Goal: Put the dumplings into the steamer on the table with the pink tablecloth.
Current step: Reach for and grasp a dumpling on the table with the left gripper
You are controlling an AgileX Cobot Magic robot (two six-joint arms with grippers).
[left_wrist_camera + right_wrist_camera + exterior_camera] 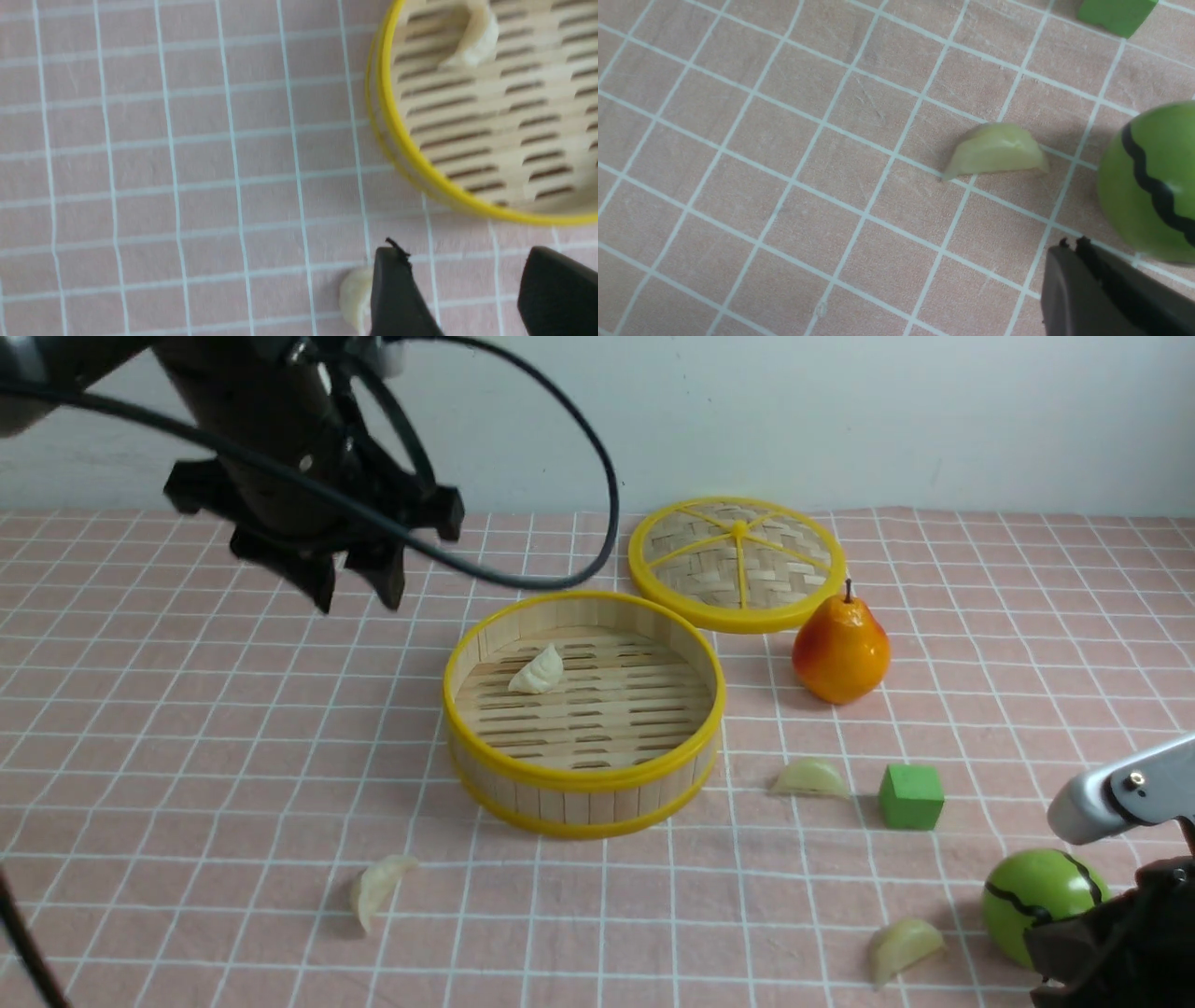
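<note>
Pink tablecloth point(187, 756) shows one dumpling point(538, 671) inside the steamer point(579, 798) right of the empty, spread-jawed left gripper point(358, 593), another dumpling point(378, 889) beneath it, and two dumplings point(809, 777) near the closed right gripper point(1071, 249), all three waiting.

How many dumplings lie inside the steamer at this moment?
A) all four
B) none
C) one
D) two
C: a single dumpling rests on the slatted floor of the steamer, while the near-left dumpling, the dumpling by the green cube and the near-right dumpling lie outside it on the pink tablecloth.
</note>
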